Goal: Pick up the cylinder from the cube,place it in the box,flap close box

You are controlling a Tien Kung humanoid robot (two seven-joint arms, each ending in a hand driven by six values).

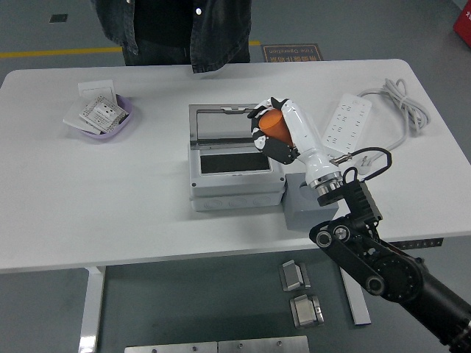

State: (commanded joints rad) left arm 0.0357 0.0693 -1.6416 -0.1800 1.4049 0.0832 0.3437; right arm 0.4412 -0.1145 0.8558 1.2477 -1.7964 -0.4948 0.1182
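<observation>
I am seeing the right hand (274, 132) curling its fingers around the cylinder (276, 123), just right of the frame's centre and a little above it, so the hand is closed on it and nothing else is in its grip. The cylinder is showing as a short, smooth orange body with a rounded visible end; the dark fingers are wrapping its left and lower sides and hiding part of it. Its long axis is appearing tilted, running from upper left to lower right in the picture, though the fingers are covering too much for me to be sure which end is which. The cylinder is hanging over the right rear part of the box (235, 176), in front of the right side of the raised lid (232, 123), which is standing upright behind a dark opening. I cannot tell how high above the box it is sitting. The grey cube (303, 209) is sitting just right of the box, at centre right, partly behind the forearm. The white table (110, 198) is filling the middle of the frame, and a person (176, 29) is standing at its far side, top centre.
</observation>
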